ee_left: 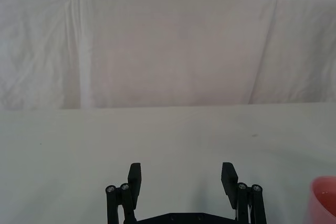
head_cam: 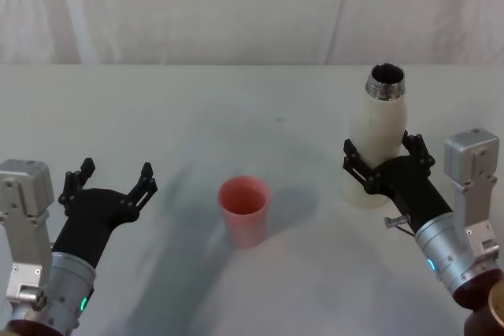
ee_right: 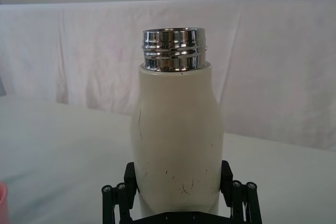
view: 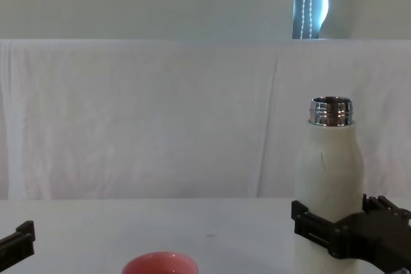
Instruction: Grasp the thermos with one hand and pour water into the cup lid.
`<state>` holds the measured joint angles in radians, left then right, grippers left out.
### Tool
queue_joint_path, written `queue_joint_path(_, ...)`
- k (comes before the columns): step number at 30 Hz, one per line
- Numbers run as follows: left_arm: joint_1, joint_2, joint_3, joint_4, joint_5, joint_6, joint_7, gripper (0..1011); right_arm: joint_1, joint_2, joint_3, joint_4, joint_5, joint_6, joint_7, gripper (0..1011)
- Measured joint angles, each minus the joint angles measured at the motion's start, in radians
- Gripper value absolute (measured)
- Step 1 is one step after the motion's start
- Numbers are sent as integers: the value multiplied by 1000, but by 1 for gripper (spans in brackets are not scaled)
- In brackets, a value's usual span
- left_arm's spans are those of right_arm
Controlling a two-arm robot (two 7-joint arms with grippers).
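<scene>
Open tabletop (head_cam: pixel 157 116) btwn the two arms, w/ just the cup lid (head_cam: pixel 244 208) standing mid-table. Right gripper (head_cam: pixel 383 155) has fingers either side of the upright thermos (head_cam: pixel 379 131), blocking that side. Left gripper (head_cam: pixel 110 181) sits spread, w/ bare cloth ahead to the draped backdrop (head_cam: pixel 236 5).

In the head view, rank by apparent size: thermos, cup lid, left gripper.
1. thermos, tallest.
2. left gripper, clearly bigger than the cup lid.
3. cup lid, smallest.
</scene>
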<state>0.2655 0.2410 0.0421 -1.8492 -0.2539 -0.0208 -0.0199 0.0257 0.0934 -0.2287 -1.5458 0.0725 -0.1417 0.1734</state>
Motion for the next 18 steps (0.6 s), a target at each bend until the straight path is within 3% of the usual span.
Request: queue_joint_path(18,0,0,0,0,0,0,0,1001,39,-9,4,40,22,-2,4,955)
